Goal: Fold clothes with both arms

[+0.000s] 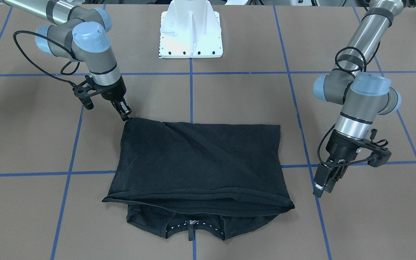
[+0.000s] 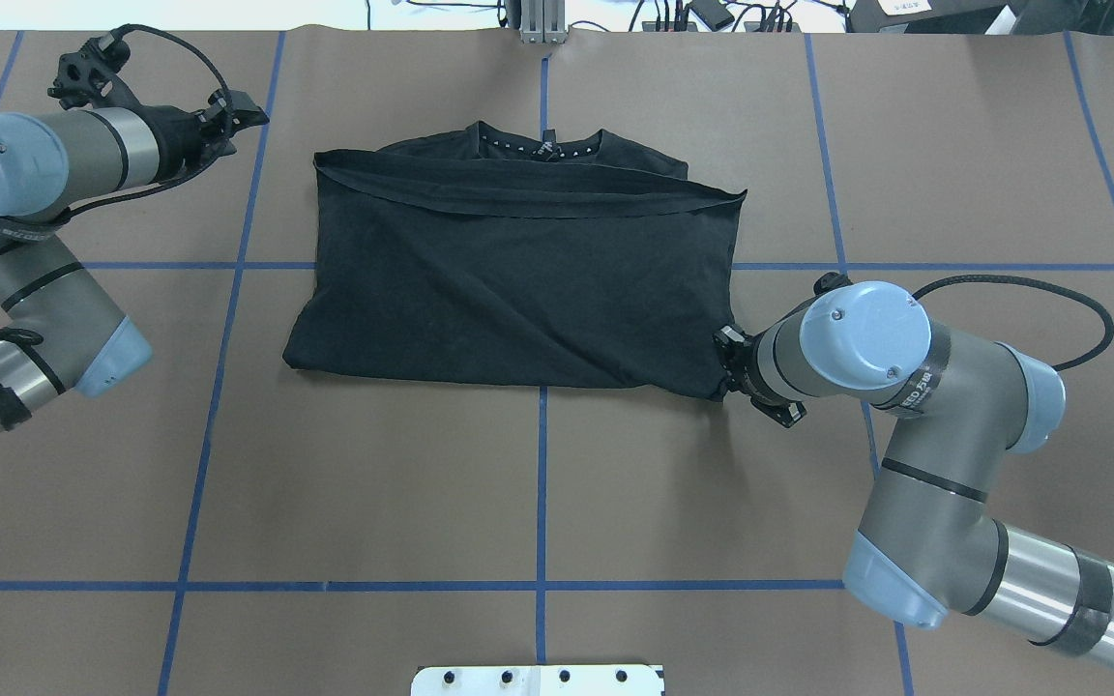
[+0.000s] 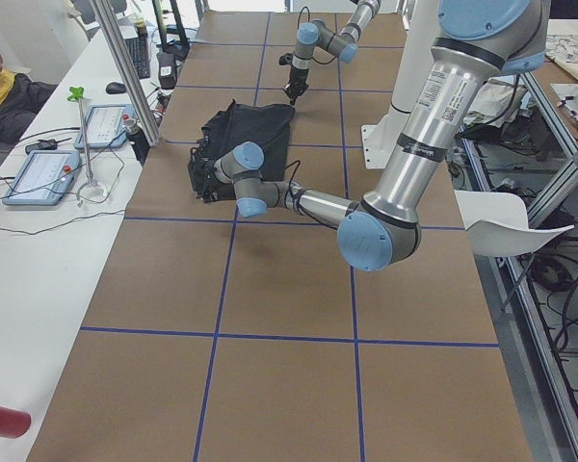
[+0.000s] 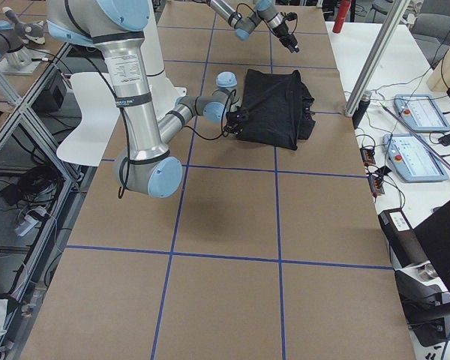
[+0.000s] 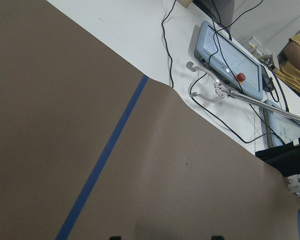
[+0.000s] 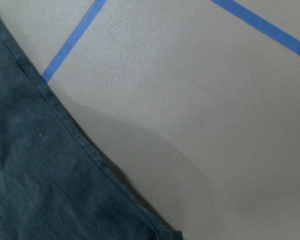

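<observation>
Black T-shirt: lay folded on the middle of the table, its lower half doubled over the chest, covering the crossing of two blue tape lines.
Collar: poked out from under the folded layer on the side away from the robot, showing small white marks on its inner band.
Right gripper: sat at the shirt's corner on the robot's side, its fingers pinched together on the cloth, which rose to a small peak at the tips.
Right arm: reached in low from the robot's right, the gripper showing beside its wrist in the overhead view.
Left gripper: hung over bare table near the shirt's far corner on the left, apart from the cloth. Its fingers were spread and held nothing, and its wrist view showed the two tips wide apart at the bottom edge.
Table: brown surface marked with a grid of blue tape.
Pedestal mount: white, bolted down at the robot's edge, well apart from the shirt.
Control tablet: grey, with a red button, lay on the white bench beyond the table among black cables.
</observation>
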You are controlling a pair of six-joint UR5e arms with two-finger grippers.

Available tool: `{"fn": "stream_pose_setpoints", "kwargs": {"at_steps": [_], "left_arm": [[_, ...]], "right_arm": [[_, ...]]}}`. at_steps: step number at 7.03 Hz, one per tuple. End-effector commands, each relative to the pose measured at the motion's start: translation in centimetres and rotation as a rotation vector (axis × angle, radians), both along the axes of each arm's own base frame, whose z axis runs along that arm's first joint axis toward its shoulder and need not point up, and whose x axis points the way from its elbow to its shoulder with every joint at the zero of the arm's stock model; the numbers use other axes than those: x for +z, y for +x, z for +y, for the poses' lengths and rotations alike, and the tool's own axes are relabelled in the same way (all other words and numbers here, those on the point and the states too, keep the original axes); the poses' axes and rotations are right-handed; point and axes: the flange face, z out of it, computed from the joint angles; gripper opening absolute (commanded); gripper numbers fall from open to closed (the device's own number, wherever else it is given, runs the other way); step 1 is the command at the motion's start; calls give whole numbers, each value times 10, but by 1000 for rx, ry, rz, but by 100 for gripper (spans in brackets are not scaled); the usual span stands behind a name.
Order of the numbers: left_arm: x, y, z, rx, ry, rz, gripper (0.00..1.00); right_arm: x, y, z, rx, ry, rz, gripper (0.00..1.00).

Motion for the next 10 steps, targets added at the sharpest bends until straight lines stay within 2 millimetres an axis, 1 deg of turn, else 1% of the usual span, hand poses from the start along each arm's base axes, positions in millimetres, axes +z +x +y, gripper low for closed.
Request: {"fn": "stream_pose_setpoints", "kwargs": {"at_steps": [1, 2, 3, 4, 5, 6, 7, 8, 9, 10], "left_arm": [[-1, 0, 0, -1, 2, 1, 68], [0, 0, 0, -1, 0, 0, 68], [1, 0, 0, -1, -1, -1, 68], [0, 0, 0, -2, -1, 1, 68], [0, 0, 0, -2, -1, 1, 68], [0, 1, 1, 0, -1, 1, 68], [0, 1, 1, 0, -1, 1, 68], [0, 2, 1, 1, -2, 2, 68], [0, 2, 1, 1, -2, 2, 68], [-1, 2, 1, 0, -2, 5, 68]], "right_arm": [[0, 3, -4, 6, 7, 3, 66], [-1, 2, -5, 18, 8, -2, 100], [0, 0, -5, 28, 17, -26, 100], [11, -10, -8, 46, 4, -55, 100], [16, -15, -10, 51, 14, -87, 100], [9, -12, -8, 46, 12, -96, 100], [10, -11, -8, 44, 12, -95, 100], [12, -13, -8, 42, 9, -91, 95], [16, -10, -6, 41, 9, -88, 36], [15, -11, -7, 41, 9, -88, 4]]}}
